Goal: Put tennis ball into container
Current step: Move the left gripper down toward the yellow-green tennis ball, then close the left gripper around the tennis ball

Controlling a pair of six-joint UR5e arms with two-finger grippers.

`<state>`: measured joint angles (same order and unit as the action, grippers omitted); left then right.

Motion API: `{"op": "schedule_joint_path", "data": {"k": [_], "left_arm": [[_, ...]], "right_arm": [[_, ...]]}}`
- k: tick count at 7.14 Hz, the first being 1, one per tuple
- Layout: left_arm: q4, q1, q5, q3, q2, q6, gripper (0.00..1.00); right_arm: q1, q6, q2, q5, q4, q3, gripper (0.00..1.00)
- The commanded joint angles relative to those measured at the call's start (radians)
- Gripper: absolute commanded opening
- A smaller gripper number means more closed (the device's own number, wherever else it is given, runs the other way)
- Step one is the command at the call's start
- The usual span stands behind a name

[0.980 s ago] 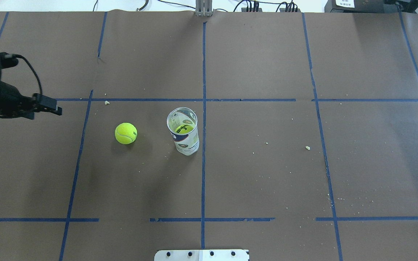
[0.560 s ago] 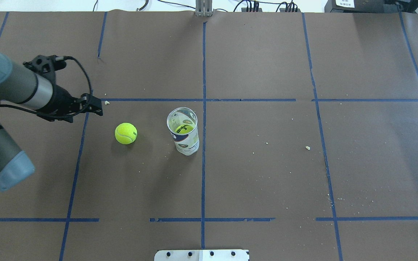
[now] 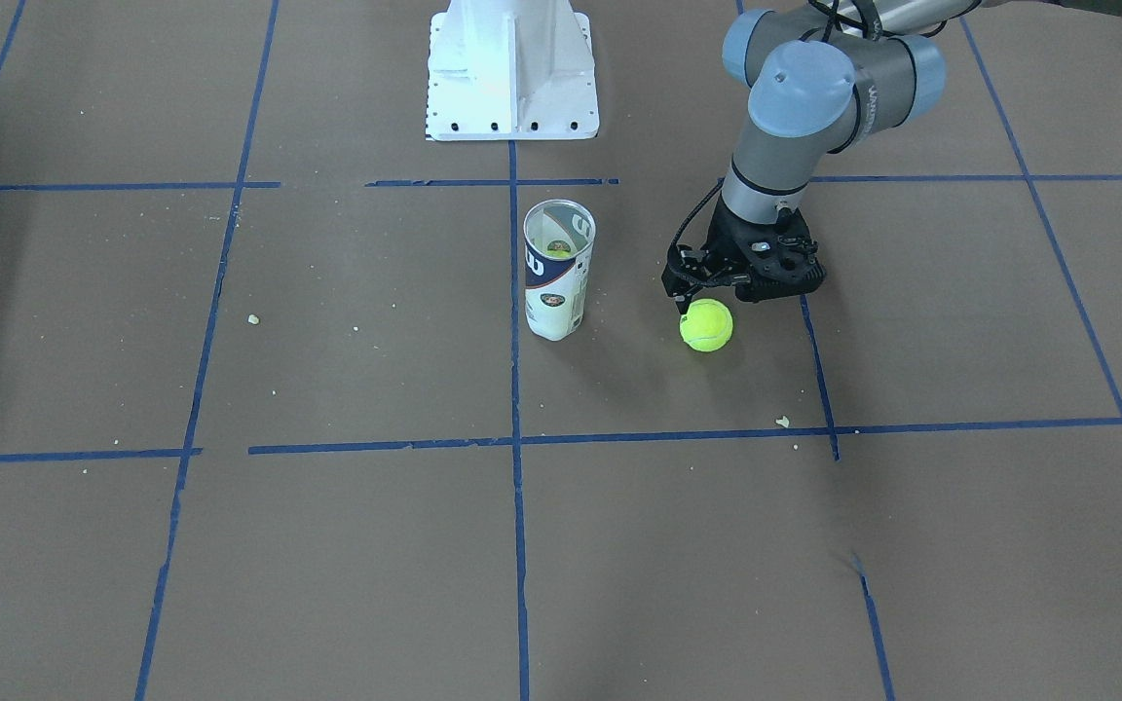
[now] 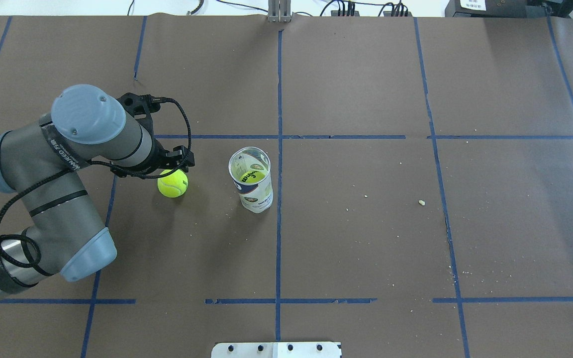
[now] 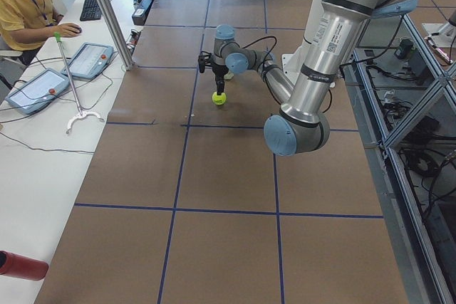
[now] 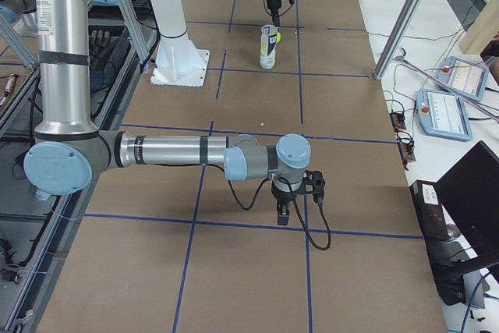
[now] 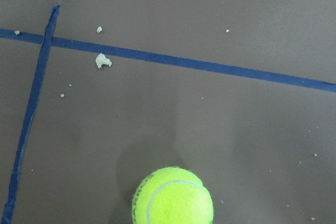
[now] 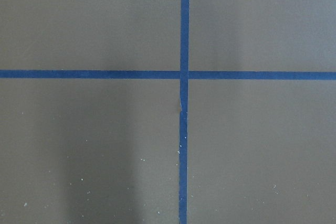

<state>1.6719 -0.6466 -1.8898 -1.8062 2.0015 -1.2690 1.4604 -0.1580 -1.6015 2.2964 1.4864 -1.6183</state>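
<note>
A yellow-green tennis ball (image 4: 172,183) lies on the brown paper, left of the container (image 4: 250,179) in the overhead view. The container is a clear tube with a white and navy label (image 3: 558,273), standing upright with another tennis ball (image 4: 251,176) inside it. My left gripper (image 4: 181,163) hangs just above the loose ball (image 3: 706,325) on its far side, and looks open and empty. In the left wrist view the ball (image 7: 173,195) sits at the bottom edge with no fingers showing. My right gripper (image 6: 292,212) points down far from both; it looks empty, but I cannot tell whether it is open or closed.
The white robot base (image 3: 510,73) stands behind the tube. Blue tape lines and small crumbs (image 7: 103,60) mark the paper. An operator (image 5: 21,5) sits at a side table with tablets beyond the table's far edge.
My left arm has swept in from the left edge of the overhead view to the tennis ball. The ball and the tube have not moved.
</note>
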Motion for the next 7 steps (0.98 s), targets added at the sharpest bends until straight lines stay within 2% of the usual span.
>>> {"op": "schedule_joint_path", "data": {"k": [1,2,7], "left_arm": [[0.082,0.008,0.0,0.066,-0.004,0.002,1.0],[0.127,0.01,0.0,0.103,-0.003,-0.001,1.0],[0.138,0.056,-0.002,0.146,-0.001,0.003,0.99]], "right_arm": [[0.0,0.0,0.0,0.0,0.0,0.0,1.0],[-0.002,0.0,0.0,0.0,0.0,0.0,1.0],[0.0,0.0,0.0,0.0,0.0,0.0,1.0]]}}
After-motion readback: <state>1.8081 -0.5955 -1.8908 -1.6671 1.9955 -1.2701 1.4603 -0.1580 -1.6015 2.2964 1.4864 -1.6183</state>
